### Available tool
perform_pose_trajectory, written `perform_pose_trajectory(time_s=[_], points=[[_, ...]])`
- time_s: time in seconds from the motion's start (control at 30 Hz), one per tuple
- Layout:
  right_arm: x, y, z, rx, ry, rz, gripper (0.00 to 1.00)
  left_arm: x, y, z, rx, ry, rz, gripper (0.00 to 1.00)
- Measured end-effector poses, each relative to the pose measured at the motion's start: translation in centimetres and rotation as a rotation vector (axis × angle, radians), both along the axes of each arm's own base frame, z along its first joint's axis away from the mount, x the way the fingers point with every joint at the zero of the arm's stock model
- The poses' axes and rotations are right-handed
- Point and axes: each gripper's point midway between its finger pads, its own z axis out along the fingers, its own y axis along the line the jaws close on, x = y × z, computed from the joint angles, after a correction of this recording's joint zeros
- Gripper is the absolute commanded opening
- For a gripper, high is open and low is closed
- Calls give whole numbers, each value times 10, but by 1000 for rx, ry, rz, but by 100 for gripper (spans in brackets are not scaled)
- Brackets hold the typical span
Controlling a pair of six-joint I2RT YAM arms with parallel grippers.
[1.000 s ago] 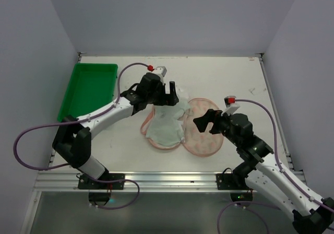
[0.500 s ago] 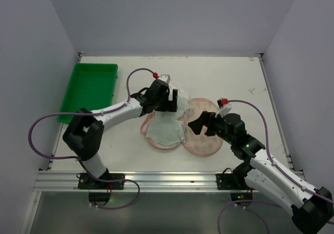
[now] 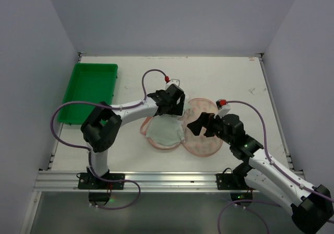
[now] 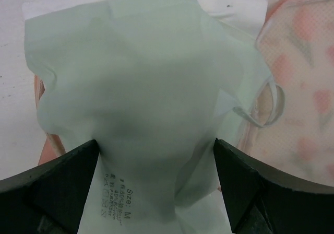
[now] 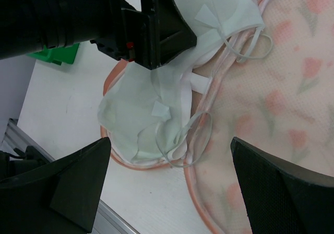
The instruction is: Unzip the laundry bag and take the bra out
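The laundry bag (image 3: pixel 204 140) lies open on the table, its cream printed half to the right and its pink rim showing. It also shows in the left wrist view (image 4: pixel 302 103) and the right wrist view (image 5: pixel 282 103). A pale green-white bra (image 3: pixel 166 130) lies on the bag's left half, with its straps trailing toward the middle. My left gripper (image 3: pixel 175 107) is open, and its jaws straddle the bra (image 4: pixel 141 88) at its far end without closing on it. My right gripper (image 3: pixel 200 124) is open and empty above the seam between the bra (image 5: pixel 141 114) and the bag's right half.
A green plastic tray (image 3: pixel 88 90) stands at the far left of the table. The left arm's purple cable loops above the bag. A metal rail runs along the table's near edge (image 3: pixel 156 180).
My left gripper has come down over the far end of the bra. My right gripper has moved left, over the bag. The bra and bag have barely shifted.
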Motion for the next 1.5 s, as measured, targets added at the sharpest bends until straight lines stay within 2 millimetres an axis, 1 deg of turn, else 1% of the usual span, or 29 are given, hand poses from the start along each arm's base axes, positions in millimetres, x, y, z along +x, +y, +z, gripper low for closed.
perform_pose_trajectory(time_s=[0.1, 0.13, 0.2, 0.23, 0.4, 0.43, 0.5, 0.57, 0.73, 0.9, 1.0, 1.13, 1.17, 1.23, 1.37, 1.5], points=[[-1, 0, -2, 0, 2, 2, 99, 1, 3, -8, 45, 4, 12, 82], [-1, 0, -2, 0, 2, 2, 99, 1, 5, -9, 56, 6, 15, 71], [-1, 0, -3, 1, 1, 3, 99, 0, 7, -10, 71, 7, 20, 61], [-1, 0, -3, 1, 1, 3, 99, -1, 8, -11, 77, 7, 23, 53], [-1, 0, -4, 2, 0, 3, 99, -2, 10, -10, 84, 9, 23, 44], [-1, 0, -4, 2, -1, 3, 99, -2, 10, -9, 82, 9, 23, 41], [-1, 0, -4, 2, -1, 3, 99, -2, 10, -5, 74, 5, 21, 38], [-1, 0, -4, 2, -2, 3, 99, -3, 10, 4, 60, -3, 20, 34], [-1, 0, -4, 4, -4, 3, 99, -6, 12, 41, 1, -56, 20, 28], [-1, -1, 2, 15, -22, 1, 99, -8, 18, 78, -48, -116, 30, 28], [-2, -2, 8, 26, -43, -4, 99, -11, 28, 96, -52, -150, 49, 29], [-3, -7, 12, 39, -73, -22, 99, -13, 48, 129, -72, -218, 88, 30], [-4, -8, 13, 43, -82, -25, 99, -12, 56, 142, -81, -245, 98, 30], [-5, -10, 16, 52, -96, -29, 99, -9, 72, 162, -97, -287, 127, 31], [-6, -11, 19, 58, -111, -29, 99, 1, 119, 199, -91, -371, 211, 34], [-5, -11, 17, 51, -107, -29, 99, 12, 175, 228, -4, -469, 314, 35]])
